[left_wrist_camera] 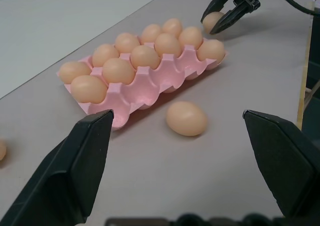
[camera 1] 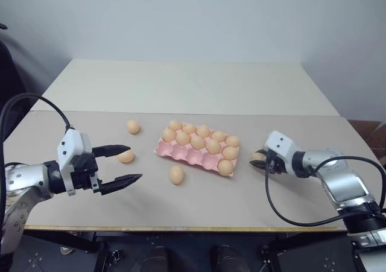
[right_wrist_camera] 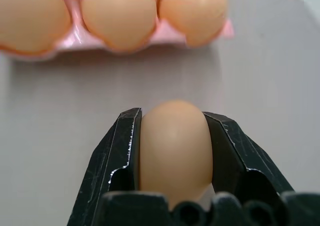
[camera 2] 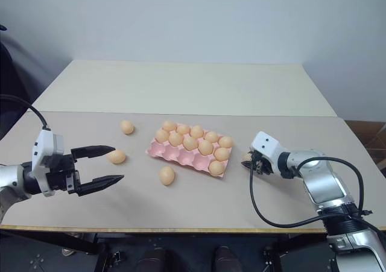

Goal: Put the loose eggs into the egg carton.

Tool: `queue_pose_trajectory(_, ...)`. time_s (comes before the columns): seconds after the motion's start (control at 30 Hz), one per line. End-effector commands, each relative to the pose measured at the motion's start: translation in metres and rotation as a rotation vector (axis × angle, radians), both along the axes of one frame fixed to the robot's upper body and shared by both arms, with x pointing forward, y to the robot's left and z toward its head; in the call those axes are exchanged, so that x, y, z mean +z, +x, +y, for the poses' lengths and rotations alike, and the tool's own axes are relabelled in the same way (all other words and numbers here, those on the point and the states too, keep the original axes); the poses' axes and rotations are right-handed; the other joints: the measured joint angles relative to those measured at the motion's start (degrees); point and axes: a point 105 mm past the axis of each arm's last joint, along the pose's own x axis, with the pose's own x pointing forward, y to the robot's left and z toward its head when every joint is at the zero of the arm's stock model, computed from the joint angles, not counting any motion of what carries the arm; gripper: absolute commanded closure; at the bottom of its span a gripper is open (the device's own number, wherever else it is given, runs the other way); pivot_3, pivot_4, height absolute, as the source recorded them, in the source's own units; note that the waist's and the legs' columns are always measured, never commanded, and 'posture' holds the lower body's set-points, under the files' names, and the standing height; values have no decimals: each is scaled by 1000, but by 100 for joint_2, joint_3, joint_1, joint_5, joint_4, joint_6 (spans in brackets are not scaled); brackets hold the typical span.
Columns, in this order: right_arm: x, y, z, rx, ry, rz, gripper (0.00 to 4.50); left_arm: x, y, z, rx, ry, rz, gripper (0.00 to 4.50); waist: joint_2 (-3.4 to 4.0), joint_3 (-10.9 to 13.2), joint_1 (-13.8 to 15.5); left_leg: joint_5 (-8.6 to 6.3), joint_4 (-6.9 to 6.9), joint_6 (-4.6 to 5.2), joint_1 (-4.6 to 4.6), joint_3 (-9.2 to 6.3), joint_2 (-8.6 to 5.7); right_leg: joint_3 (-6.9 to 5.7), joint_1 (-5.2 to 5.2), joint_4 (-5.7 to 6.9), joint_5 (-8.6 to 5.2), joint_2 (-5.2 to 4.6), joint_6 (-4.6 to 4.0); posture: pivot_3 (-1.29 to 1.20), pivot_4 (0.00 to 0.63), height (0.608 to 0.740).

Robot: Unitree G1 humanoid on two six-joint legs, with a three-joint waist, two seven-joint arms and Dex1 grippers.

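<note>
The carton (camera 1: 194, 155) sits mid-table (camera 1: 181, 85), its near row empty but for an egg at the right end. Three loose eggs lie left of it: one (camera 1: 133, 126) farther back, one (camera 1: 126, 156) near the wide-open left gripper (camera 1: 123, 163), one (camera 1: 176, 174) before the carton. The right gripper (right_wrist_camera: 172, 136) clamps a fourth egg (right_wrist_camera: 174, 148) just right of the carton.

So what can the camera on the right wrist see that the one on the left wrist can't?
Right wrist view alone: a close look at the right gripper shut on an egg, a finger pressed against each side.

Left wrist view alone: the left gripper open, a loose egg lying on the table just before the egg carton, and the carton's empty near cups.

Both: the pink carton with eggs in it, and the egg in the right gripper, seen from afar in the left wrist view.
</note>
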Motion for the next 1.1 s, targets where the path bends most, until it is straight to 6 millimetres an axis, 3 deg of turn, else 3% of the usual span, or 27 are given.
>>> queue_pose_trajectory(0.03,54,-15,38,148,109,-139,2835,10,0,2,-17,18,-47,0,0,0,-25,0,0,0,0,0,5,0,0,0,1,3,2,0,150,740)
queue_pose_trajectory(0.27,37,-19,101,283,134,-123,2835,10,1,-1,-56,20,-39,0,-4,-3,-17,0,0,-1,1,1,24,-15,2,-1,-1,12,-12,0,150,740)
queue_pose_trajectory(0.5,12,-2,119,229,104,-91,2835,11,4,-4,-59,13,-47,0,-4,-3,0,0,1,-1,-3,7,20,-12,0,-3,5,9,-9,0,150,740)
queue_pose_trajectory(0.8,18,-12,109,233,128,-79,10,10,4,-1,-48,17,-46,0,-4,-2,5,0,0,-1,-3,7,25,-13,-4,-1,7,13,-6,0,150,740)
queue_pose_trajectory(1.1,47,-46,48,289,201,-103,10,7,5,6,-31,21,-34,0,-4,-2,42,0,0,-1,-4,10,24,-14,-1,-7,3,10,-12,0,150,740)
